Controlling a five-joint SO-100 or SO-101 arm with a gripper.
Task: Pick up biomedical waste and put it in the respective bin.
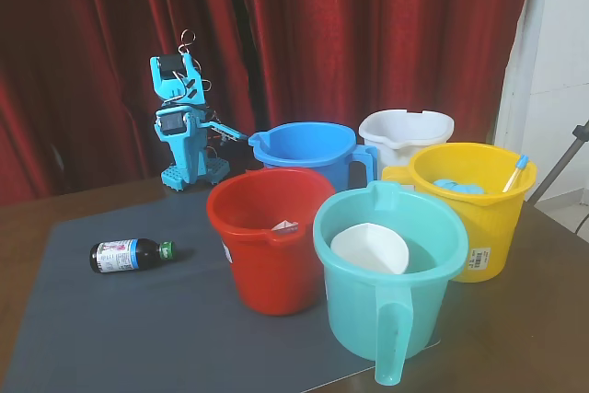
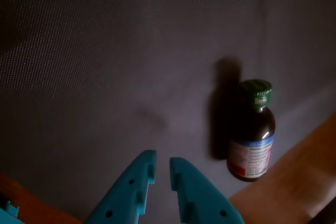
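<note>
The small dark glass medicine bottle (image 1: 129,255) lies on its side on the grey mat at the left of the fixed view, green cap pointing right. In the wrist view the bottle (image 2: 253,135) lies right of and beyond my gripper (image 2: 161,160), apart from it. The blue gripper's jaws stand almost together with a thin gap and hold nothing. My arm (image 1: 181,126) stands at the back of the table, its gripper low over the mat near the bottle. The royal-blue bucket (image 1: 308,149) stands at the back centre, right of the arm.
A red bucket (image 1: 267,227) and a teal bucket (image 1: 386,264) holding a white bowl-like item stand in front. A yellow bucket (image 1: 469,200) and a white bucket (image 1: 405,131) are at the right. The grey mat (image 1: 110,329) covers the brown table. Red curtains hang behind.
</note>
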